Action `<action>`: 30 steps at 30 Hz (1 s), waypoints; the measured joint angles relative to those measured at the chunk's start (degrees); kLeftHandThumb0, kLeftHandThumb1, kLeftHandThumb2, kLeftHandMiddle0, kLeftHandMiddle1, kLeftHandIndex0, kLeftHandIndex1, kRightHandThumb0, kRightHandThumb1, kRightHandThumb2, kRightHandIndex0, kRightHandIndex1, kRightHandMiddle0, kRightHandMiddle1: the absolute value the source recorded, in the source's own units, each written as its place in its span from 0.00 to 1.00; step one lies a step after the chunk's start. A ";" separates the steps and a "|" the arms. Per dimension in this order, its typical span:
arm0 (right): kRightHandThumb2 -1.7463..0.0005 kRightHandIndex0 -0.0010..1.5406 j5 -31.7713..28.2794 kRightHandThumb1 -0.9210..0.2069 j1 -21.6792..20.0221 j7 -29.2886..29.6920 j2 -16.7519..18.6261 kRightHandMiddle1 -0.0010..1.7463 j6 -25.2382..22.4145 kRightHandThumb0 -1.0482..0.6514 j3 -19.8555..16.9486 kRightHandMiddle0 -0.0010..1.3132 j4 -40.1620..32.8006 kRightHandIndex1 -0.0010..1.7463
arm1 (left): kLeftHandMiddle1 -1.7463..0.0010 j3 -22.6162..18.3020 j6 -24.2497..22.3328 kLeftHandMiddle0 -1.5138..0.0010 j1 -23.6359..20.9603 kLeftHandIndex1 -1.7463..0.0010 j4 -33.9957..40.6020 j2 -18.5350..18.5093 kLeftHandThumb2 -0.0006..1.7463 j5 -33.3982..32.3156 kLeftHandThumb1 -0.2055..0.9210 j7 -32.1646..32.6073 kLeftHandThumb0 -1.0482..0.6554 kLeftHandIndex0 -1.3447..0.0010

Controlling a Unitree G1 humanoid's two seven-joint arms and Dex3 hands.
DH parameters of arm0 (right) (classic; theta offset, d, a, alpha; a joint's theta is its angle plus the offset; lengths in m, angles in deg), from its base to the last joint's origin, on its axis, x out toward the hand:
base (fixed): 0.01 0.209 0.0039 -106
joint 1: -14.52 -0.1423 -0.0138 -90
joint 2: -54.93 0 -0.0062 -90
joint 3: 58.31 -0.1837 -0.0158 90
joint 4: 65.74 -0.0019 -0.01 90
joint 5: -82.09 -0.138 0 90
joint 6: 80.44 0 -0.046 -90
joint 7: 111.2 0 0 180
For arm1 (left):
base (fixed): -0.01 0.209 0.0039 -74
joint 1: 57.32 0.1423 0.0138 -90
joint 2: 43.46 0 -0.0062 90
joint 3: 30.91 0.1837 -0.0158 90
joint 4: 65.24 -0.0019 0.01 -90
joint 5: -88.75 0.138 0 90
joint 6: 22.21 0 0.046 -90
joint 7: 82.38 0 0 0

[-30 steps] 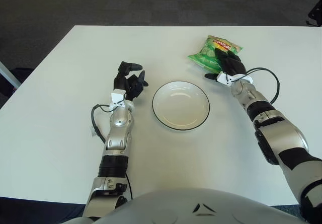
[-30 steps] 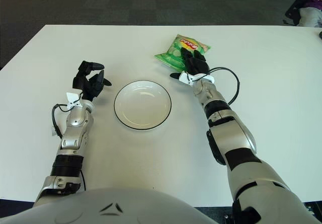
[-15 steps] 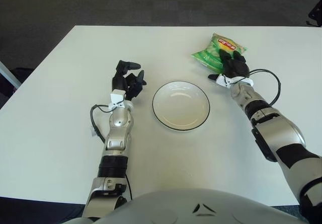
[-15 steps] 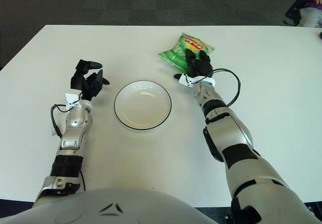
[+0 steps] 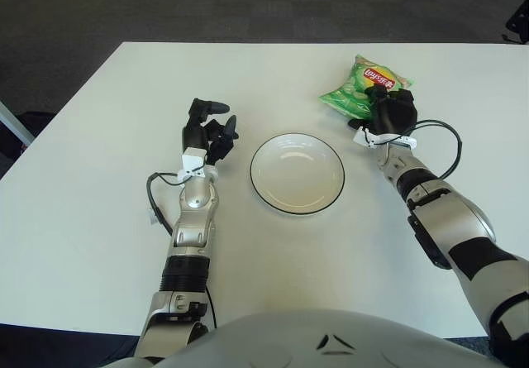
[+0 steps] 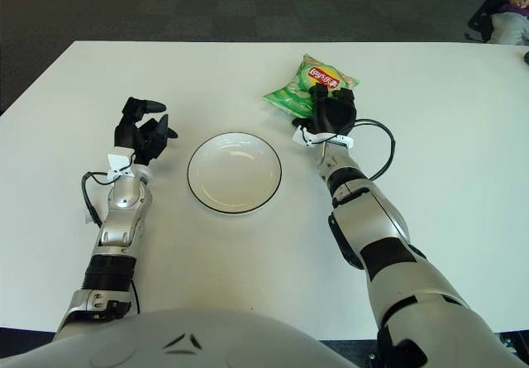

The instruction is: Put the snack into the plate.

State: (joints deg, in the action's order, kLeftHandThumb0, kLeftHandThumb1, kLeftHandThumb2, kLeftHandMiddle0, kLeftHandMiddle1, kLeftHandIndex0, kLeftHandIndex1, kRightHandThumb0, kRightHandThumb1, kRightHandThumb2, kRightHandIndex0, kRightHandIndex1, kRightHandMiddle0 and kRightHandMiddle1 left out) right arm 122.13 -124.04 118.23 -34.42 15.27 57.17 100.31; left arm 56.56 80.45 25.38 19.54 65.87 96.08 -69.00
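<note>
- White table (image 5: 99,178) carries everything in view: a plate, a snack bag and both of my forearms.
- Snack bag (image 5: 361,88): green, with a red and yellow label, lying on the table toward the far right, beyond and to the right of the plate, well clear of its rim.
- Plate (image 5: 265,184): white, round, with a thin dark edge, sitting at the centre of the table between my two arms. Nothing lies in it.
- My right hand (image 5: 387,113) rests on the near edge of the snack bag. My dark fingers (image 5: 374,95) are curled down onto the bag and appear to grip its near end; how firmly they close on it I cannot tell.
- A black cable (image 5: 446,140) loops from my right wrist across the table surface.
- My left hand (image 5: 210,129) is parked to the left of the plate, near it but not touching. Its fingers are loosely spread and bent, and they hold nothing.
- My left forearm lies along the table, pointing away from my body.
</note>
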 measured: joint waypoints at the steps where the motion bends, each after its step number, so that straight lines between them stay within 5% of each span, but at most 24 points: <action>1: 0.47 0.21 0.11 0.28 0.03 0.69 -0.07 0.97 -0.01 0.61 0.38 0.30 0.00 0.95 | 0.18 -0.01 0.06 0.37 0.00 0.12 -0.06 -0.02 0.19 0.00 1.00 0.02 0.41 0.70; 16: 0.31 0.31 5.75 0.45 2.41 12.70 -2.90 0.98 2.98 0.62 6.25 0.30 1.03 1.00 | 0.19 -0.06 1.45 0.37 -0.01 0.12 -1.96 -0.43 0.18 0.35 1.00 0.91 0.41 0.69; 22: 0.31 0.32 2.50 0.44 2.77 11.63 -3.46 1.00 10.58 0.62 3.25 0.27 0.40 1.00 | 0.19 -0.05 2.03 0.37 -0.02 0.12 -2.31 -0.49 0.18 0.51 1.00 0.98 0.41 0.69; 25: 0.40 0.28 -0.86 0.34 3.55 9.46 -3.82 1.00 15.81 0.77 0.56 0.35 -0.77 1.00 | 0.19 -0.02 2.18 0.37 -0.05 0.12 -2.43 -0.49 0.18 0.65 1.00 1.04 0.41 0.69; 30: 0.44 0.26 -3.22 0.30 4.53 7.92 -4.03 1.00 19.96 0.83 -1.77 0.38 -2.28 1.00 | 0.20 0.09 2.23 0.37 -0.17 0.12 -2.96 -0.43 0.18 1.01 1.00 1.37 0.41 0.69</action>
State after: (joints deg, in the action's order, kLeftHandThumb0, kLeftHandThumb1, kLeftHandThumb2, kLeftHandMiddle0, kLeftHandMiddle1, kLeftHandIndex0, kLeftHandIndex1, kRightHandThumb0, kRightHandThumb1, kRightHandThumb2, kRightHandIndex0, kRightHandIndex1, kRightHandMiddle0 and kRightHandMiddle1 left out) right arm 118.91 -119.51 126.15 -38.45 35.23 55.40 98.03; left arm 56.66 82.69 25.21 16.58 65.44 97.09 -67.63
